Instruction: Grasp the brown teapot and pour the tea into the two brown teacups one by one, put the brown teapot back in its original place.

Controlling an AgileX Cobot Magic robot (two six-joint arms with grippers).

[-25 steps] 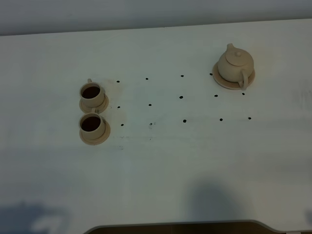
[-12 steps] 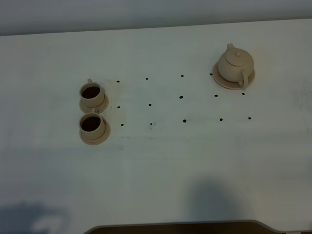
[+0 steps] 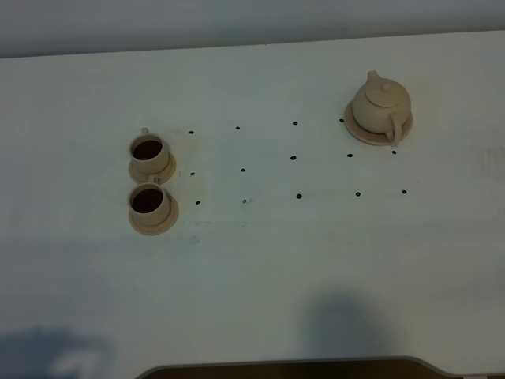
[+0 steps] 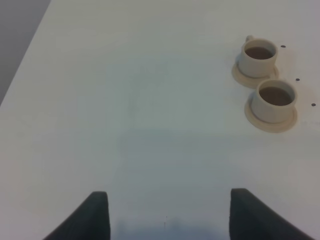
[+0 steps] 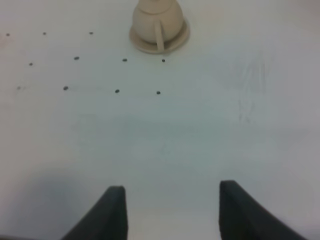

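Observation:
The brown teapot (image 3: 382,103) (image 5: 156,20) stands upright on its flat round saucer (image 3: 357,131) (image 5: 179,41) at the back right of the white table. Two brown teacups (image 3: 148,152) (image 3: 148,202) sit one behind the other on small saucers at the left, both holding dark tea; the left wrist view shows them too (image 4: 259,56) (image 4: 273,101). My left gripper (image 4: 167,212) is open over bare table, well short of the cups. My right gripper (image 5: 172,210) is open with nothing between its fingers, far from the teapot. Neither gripper appears in the exterior high view.
Small black dots (image 3: 293,157) mark the white table (image 3: 260,260) in rows between the cups and the teapot. The table's left edge (image 4: 25,55) shows in the left wrist view. A dark curved edge (image 3: 284,368) runs along the front of the exterior high view.

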